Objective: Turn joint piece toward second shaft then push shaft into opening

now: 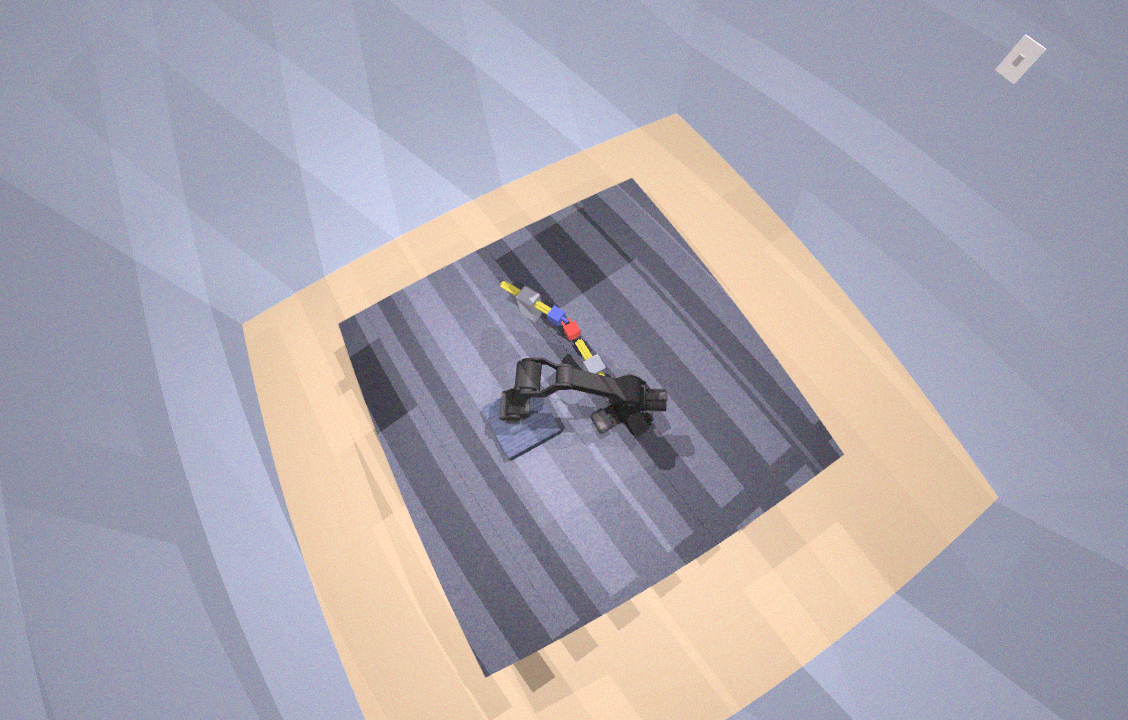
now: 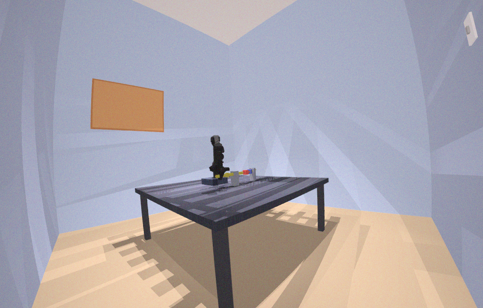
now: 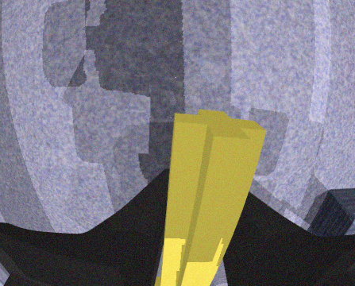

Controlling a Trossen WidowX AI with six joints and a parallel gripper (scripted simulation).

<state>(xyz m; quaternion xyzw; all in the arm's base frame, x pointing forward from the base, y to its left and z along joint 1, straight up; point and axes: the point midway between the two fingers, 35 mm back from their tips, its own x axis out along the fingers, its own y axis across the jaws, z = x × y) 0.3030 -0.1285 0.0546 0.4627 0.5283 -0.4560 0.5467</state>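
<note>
On the dark table (image 1: 550, 501) (image 2: 197, 202), beyond its grey block (image 1: 593, 363) (image 2: 234, 179), we have the gripper (image 1: 623, 417) (image 2: 220, 176) (image 3: 193, 178) clamped on the ribbed yellow shaft (image 1: 582, 348) (image 2: 228, 174) (image 3: 229, 179) near its outer end, a sound hold; likely light, stiff, slippery if pushed askew toward the red joint piece (image 1: 571, 331) (image 2: 245, 172).

The red square joint piece (image 1: 572, 330) (image 2: 245, 172) is hinged to a blue piece (image 1: 557, 315) (image 2: 250, 171). Beyond blue, the first yellow shaft (image 1: 508, 287) runs through its upright grey block (image 1: 528, 302) (image 2: 253, 174). On red's other side, the ridged yellow second shaft (image 1: 583, 348) (image 2: 228, 174) (image 3: 209, 191), gripped in my tool (image 1: 620, 413) (image 2: 219, 177) (image 3: 193, 178), passes its grey block (image 1: 593, 363) (image 2: 234, 179) and reaches red; depth inside is unclear.
</note>
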